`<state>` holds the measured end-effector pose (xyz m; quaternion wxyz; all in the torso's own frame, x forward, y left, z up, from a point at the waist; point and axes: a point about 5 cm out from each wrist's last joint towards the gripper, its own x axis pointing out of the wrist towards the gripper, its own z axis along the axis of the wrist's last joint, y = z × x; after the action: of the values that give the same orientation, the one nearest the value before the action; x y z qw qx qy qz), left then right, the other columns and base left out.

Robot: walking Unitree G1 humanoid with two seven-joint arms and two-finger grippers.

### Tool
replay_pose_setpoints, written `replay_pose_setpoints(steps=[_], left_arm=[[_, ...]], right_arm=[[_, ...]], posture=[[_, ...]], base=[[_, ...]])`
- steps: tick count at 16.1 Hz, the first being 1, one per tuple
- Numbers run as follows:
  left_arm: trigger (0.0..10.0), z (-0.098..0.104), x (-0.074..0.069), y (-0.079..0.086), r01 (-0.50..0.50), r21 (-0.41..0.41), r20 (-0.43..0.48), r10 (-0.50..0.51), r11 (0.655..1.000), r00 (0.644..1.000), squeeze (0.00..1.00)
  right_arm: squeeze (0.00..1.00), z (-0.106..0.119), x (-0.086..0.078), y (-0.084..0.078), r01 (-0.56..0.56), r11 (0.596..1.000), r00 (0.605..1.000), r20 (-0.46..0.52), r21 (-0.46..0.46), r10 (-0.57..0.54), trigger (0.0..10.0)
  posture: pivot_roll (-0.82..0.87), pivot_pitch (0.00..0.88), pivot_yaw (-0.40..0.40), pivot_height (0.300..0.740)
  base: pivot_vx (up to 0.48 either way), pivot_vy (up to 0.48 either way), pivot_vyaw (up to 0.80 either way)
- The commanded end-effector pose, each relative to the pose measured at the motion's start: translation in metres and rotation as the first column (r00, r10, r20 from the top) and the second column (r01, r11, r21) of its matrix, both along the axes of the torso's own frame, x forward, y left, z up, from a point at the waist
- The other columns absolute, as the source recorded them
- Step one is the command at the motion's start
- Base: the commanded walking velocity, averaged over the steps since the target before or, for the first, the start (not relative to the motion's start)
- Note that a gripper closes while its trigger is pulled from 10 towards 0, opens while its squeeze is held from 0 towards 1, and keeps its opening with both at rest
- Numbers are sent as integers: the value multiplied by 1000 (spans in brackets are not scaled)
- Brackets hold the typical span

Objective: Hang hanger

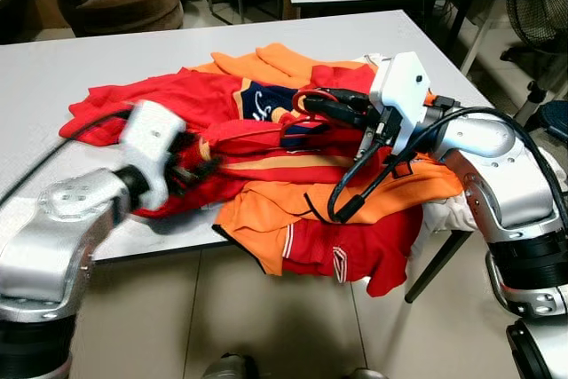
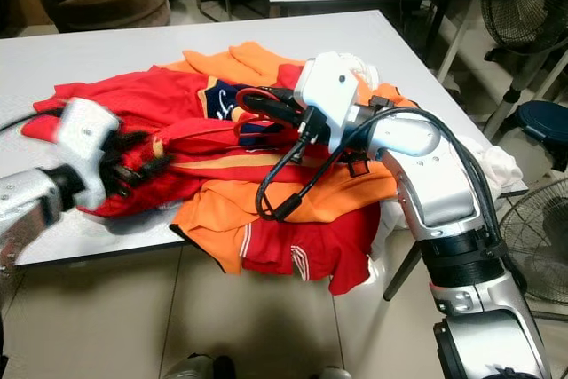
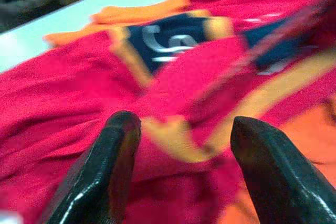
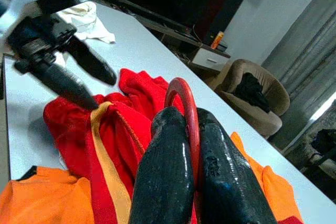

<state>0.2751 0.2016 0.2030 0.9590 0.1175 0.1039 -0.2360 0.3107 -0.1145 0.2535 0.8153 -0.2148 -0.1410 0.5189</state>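
Right wrist view gives me the clearest read: the right gripper (image 4: 197, 166) has its two fingers clenched on the red hook of the hanger (image 4: 181, 95), which curves up between the fingertips. From the head views, that gripper (image 1: 333, 106) sits over the middle of the clothes pile (image 1: 266, 166), at the navy collar, and I judge it holds the hook there because the hanger is to go into a shirt. The hook loop points away from the gripper toward the far-left side of the pile; the hanger's long axis I can trace, since its bar shows in the open, running leftward from the hook over the red shirt. My left gripper (image 1: 197, 169) moves above the pile's left edge, over the red shirt (image 1: 151, 99), fingers spread apart with nothing between them, as the left wrist view shows, with cloth just beyond the fingertips (image 3: 113, 145). I take it to be moving there to pin or grab the fabric while the right puts the hanger in. The pile lies on the white table (image 1: 71, 59), its orange shirt (image 1: 266, 219) drooping over the near edge.
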Motion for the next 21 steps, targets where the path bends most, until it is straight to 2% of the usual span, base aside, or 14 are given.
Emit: replay_pose_setpoints(steps=[1, 4, 5, 6, 7, 9, 10, 11, 14, 15, 16, 19, 20, 21], left_arm=[[10000, 0, -5, 8, -43, 43, -6, 44, 998, 999, 0], [10000, -5, -7, 1, -40, 42, -30, 42, 998, 999, 0], [10000, -3, -8, -12, 3, -30, -40, -4, 1000, 999, 0], [10000, -2, -10, -19, 38, -72, -48, -42, 997, 998, 0], [10000, -2, -11, -21, 51, -81, -51, -55, 995, 997, 0], [10000, -8, -6, -22, 5, -47, -49, -7, 999, 999, 0], [2745, -11, -4, -20, -35, -37, -51, 33, 999, 998, 0], [0, -12, -2, -17, -63, -25, -52, 62, 998, 997, 0], [0, -13, 3, -4, -158, 76, -6, 159, 984, 987, 0], [2471, -11, 5, -2, -182, 75, 11, 181, 980, 983, 0], [3176, -10, 6, -2, -184, 71, 12, 184, 980, 983, 0], [4353, -14, 6, -9, -160, 43, -2, 160, 986, 987, 0], [3922, -15, 6, -12, -150, 40, -4, 150, 988, 989, 0], [4745, -15, 6, -14, -142, 27, -7, 142, 990, 990, 0]], right_arm=[[0, 6, -6, 3, -35, 999, 999, 26, 2, 35, 0], [0, 7, -9, 5, -58, 998, 998, 23, 8, 58, 0], [0, 7, -10, 6, -61, 998, 998, 24, 8, 61, 0], [0, 8, -10, 7, -62, 998, 998, 24, 8, 62, 0], [0, 8, -10, 7, -63, 998, 998, 24, 8, 63, 0], [0, 8, -10, 9, -71, 997, 997, 25, 6, 70, 0], [0, 8, -11, 9, -75, 997, 997, 24, 4, 75, 0], [0, 8, -11, 10, -80, 997, 997, 24, 3, 80, 0], [0, 8, -13, 11, -89, 996, 996, 21, 3, 89, 0], [0, 8, -13, 11, -91, 996, 996, 20, 3, 91, 0], [0, 8, -13, 11, -92, 996, 996, 21, 2, 92, 0], [0, 7, -14, 11, -97, 995, 995, 17, 4, 96, 0], [0, 7, -14, 12, -98, 995, 995, 16, 4, 98, 0], [0, 7, -14, 12, -98, 995, 995, 15, 3, 98, 0]], posture=[[-139, 51, 55, 740], [-137, 49, 54, 740], [-140, 48, 57, 740], [-140, 47, 57, 740], [-141, 48, 58, 740], [-143, 48, 58, 740], [-141, 46, 59, 740], [-141, 46, 59, 740], [-144, 41, 61, 740], [-143, 40, 61, 740], [-143, 40, 61, 740], [-144, 40, 64, 740], [-144, 40, 61, 740], [-144, 40, 61, 740]], base=[[0, 0, 0], [0, 0, 0], [0, 0, 0], [0, 0, 0], [0, 0, 0], [0, 0, 0], [0, 0, 0], [0, 0, 0], [0, 0, 0], [0, 0, 0], [0, 0, 0], [0, 0, 0], [0, 0, 0], [0, 0, 0]])
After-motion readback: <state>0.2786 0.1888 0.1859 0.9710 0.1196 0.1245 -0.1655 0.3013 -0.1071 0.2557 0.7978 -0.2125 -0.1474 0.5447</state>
